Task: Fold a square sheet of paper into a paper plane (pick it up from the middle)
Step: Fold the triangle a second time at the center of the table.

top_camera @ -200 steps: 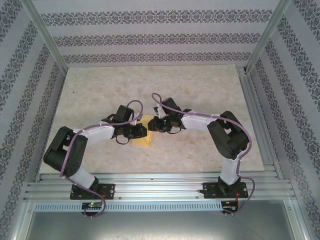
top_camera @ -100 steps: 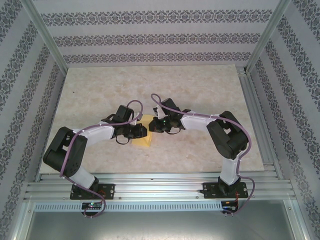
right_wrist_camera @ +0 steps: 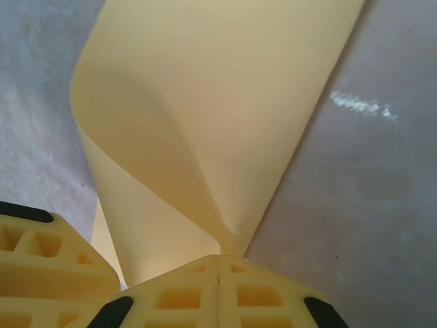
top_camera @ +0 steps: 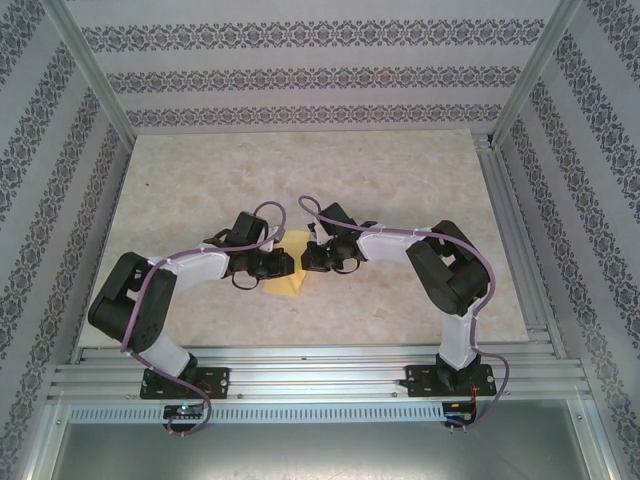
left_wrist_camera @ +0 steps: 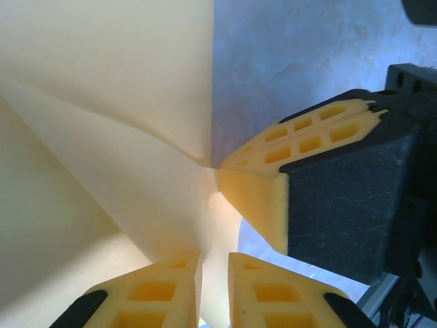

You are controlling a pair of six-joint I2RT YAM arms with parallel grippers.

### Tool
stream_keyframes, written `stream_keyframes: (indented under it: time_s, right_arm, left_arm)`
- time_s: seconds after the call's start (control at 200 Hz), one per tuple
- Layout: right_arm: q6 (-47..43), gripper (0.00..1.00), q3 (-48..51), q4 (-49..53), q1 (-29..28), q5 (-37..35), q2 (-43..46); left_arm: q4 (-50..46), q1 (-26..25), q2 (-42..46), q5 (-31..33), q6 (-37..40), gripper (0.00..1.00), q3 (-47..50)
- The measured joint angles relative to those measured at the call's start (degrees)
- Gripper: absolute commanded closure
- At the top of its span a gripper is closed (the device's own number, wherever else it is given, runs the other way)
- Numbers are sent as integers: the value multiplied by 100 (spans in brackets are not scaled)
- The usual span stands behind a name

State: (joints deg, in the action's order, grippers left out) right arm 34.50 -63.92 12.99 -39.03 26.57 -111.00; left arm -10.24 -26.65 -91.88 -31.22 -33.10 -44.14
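Note:
The square sheet of paper (top_camera: 284, 284) is pale yellow and lies mid-table, bowed up between the two grippers. My left gripper (top_camera: 288, 262) and right gripper (top_camera: 305, 260) meet tip to tip over it. In the left wrist view the sheet (left_wrist_camera: 102, 102) rises in a curved fold that runs into the narrow gap of my left gripper (left_wrist_camera: 214, 263), which is slightly open. My right gripper (left_wrist_camera: 222, 171) pinches the same fold from the right. In the right wrist view the sheet (right_wrist_camera: 218, 102) narrows into my right gripper (right_wrist_camera: 219, 258), shut on it.
The tabletop (top_camera: 400, 180) is pale marble-patterned. Aluminium rails (top_camera: 320, 375) run along its near edge and its right side. Patterned walls (top_camera: 300, 80) enclose the back and both sides. A left fingertip (right_wrist_camera: 41, 260) sits close beside the right gripper.
My right gripper has closed onto the raised fold of the paper, and its arm has shifted slightly left. The left gripper has stayed in place, slightly open at the sheet.

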Motion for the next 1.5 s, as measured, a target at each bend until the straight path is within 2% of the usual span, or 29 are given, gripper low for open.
stream_keyframes:
  time_s: [1.504]
  right_arm:
    - [-170, 90, -398, -61, 0, -50, -426]
  left_arm:
    - [37, 0, -317, 20, -4, 81, 0]
